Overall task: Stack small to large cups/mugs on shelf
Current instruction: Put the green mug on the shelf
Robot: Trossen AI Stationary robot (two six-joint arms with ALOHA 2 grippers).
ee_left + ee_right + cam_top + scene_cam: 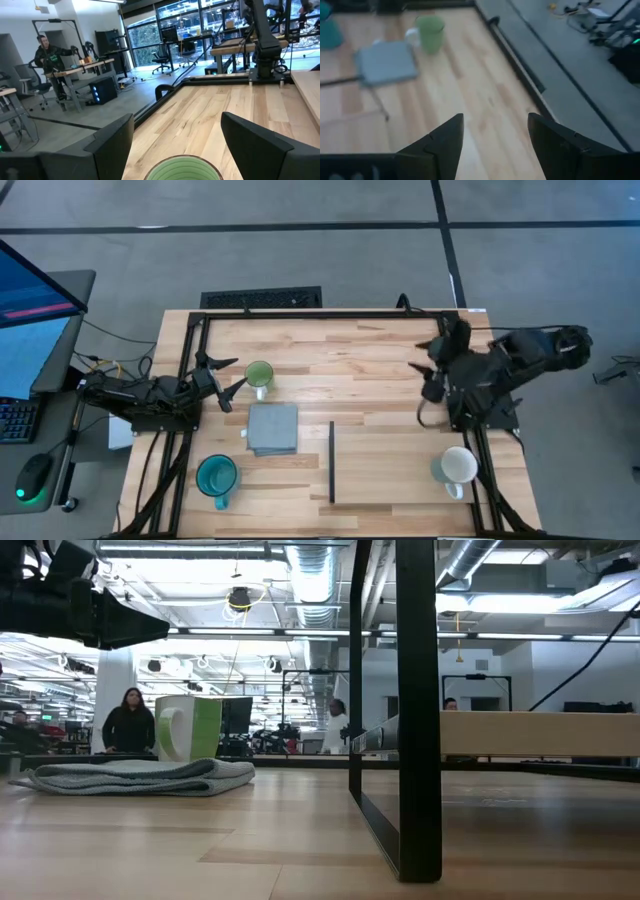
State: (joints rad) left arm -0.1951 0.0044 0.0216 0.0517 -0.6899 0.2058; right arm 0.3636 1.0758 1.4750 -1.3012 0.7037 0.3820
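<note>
Listing by the grey cloth (272,428): shelf (390,463) just beside it, loaded; teal mug (217,476) near one corner, white mug (458,466) well apart on the shelf's far end, light green mug (259,374) near the opposite edge. Risk, judged: a low approach could tip the green mug. Left gripper (228,376) level beside it, jaws wide, empty; right gripper (432,356) well apart, open, empty.
</note>
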